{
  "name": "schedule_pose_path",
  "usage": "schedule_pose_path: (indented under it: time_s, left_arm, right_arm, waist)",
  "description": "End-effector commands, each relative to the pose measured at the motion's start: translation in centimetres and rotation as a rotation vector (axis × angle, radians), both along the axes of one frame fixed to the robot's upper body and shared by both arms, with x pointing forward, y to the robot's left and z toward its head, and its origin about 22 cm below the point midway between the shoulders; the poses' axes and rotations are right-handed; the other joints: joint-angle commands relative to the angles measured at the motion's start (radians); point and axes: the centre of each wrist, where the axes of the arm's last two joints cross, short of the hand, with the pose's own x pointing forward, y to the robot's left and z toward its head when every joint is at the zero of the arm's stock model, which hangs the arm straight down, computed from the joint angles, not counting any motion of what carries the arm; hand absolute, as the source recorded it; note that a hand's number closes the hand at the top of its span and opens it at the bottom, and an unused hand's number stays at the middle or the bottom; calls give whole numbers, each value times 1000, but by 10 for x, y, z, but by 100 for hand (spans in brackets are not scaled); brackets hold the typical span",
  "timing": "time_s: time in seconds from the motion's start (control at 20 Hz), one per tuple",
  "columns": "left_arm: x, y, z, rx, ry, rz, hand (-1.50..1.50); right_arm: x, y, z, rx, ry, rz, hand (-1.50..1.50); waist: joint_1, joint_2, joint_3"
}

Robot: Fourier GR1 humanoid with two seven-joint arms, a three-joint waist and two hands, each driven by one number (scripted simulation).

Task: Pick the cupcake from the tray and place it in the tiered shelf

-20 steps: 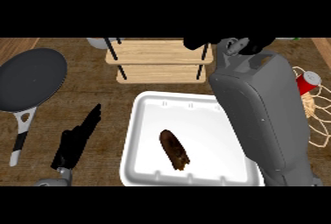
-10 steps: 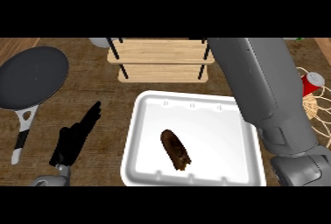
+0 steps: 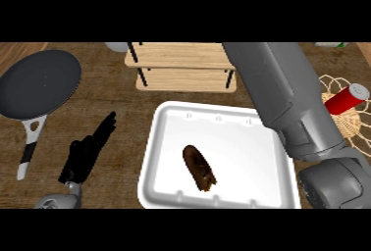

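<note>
One left robot hand [image 3: 85,151] low at left, fingers straight; right forearm [image 3: 286,98] across tray [image 3: 168,147], its hand unseen.

Right forearm [image 3: 290,103] runs off the top edge, so the right hand isn't visible. It covers the tray's [image 3: 167,147] right rim and part of the wire basket [image 3: 348,122]. Wooden shelf [image 3: 181,73] is cut off at the top; upper tiers unseen. Left hand's [image 3: 87,152] wrist is clipped at the bottom edge.

White tray [image 3: 168,147], dark brown cupcake [image 3: 199,168], pale wood tiered shelf [image 3: 181,78], black pan [image 3: 38,83], seemingly red can [image 3: 346,98].
</note>
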Motion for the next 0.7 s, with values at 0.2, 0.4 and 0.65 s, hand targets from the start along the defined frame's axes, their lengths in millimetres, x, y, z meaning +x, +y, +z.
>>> schedule_pose_path:
  time_s: [0.2,0.4,0.65]
  left_arm:
    - [6,-5,3,12,-18,-38,0]
    - [2,-10,-6,9,-8,-33,0]
    - [-1,-13,-4,-10,0,-34,0]
  right_arm:
    - [6,-18,-17,663,12,10,-150]
    - [9,-25,-31,817,-122,4,-150]
    - [8,-23,-21,817,-359,-64,-150]
  waist:
    - [26,22,3]
    - [41,20,1]
    - [21,11,0]
